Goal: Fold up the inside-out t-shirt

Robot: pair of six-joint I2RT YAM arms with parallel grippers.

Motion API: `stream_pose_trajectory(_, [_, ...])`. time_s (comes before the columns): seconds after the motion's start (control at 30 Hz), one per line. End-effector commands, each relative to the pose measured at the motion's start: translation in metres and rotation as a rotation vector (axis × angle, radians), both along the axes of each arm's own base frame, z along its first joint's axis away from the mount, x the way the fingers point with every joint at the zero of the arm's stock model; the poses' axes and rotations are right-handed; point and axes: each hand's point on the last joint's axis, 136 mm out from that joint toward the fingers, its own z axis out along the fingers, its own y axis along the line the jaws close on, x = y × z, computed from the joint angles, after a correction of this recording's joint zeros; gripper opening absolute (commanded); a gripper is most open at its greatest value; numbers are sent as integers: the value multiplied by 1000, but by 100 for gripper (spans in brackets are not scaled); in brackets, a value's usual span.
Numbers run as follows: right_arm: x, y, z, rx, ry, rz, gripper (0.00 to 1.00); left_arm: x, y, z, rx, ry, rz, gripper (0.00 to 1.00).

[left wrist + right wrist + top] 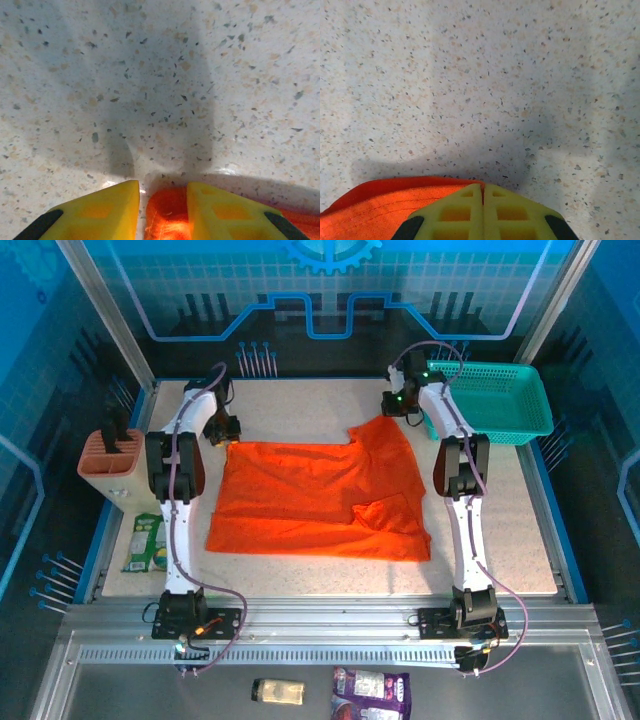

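Note:
The inside-out t-shirt lies spread out in bright orange across the middle of the speckled table, with one flap folded over at its near right. My left gripper sits at the shirt's far left corner. In the left wrist view its yellow fingers stand a little apart, with a bunched roll of the shirt filling the space between them. My right gripper is at the far right corner. In the right wrist view the right gripper has its jaws pressed together on the shirt's edge.
A teal mesh basket stands at the back right, close to the right arm. A tan slotted holder and a green packet sit at the table's left edge. Small packets lie on the front ledge.

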Motion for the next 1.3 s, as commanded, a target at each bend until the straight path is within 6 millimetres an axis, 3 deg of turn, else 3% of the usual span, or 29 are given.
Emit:
stream_pose_trajectory(0.0, [2,0,30,19,-46,-7,0,-10,-4,-6,-11,60,-33,31])
stream_pose_trajectory(0.2, [1,1,30,20,-42,-13,0,-12,-8,-6,-34,66,-35,28])
stream_pose_trajectory(0.47, [1,1,30,20,-41,-17,0,-5,-2,35,4,-43,-10,33])
stream_pose_trajectory(0.6, [1,1,30,18,-42,-19,0,-8,-6,41,-2,-46,-11,33])
stream_pose_trajectory(1.0, [1,2,37,26,-53,-20,0,-26,-7,13,-6,46,-24,29])
stream_pose_trajectory(1.27, [-1,2,45,23,-64,-17,0,-21,-8,-1,-13,57,-23,25])
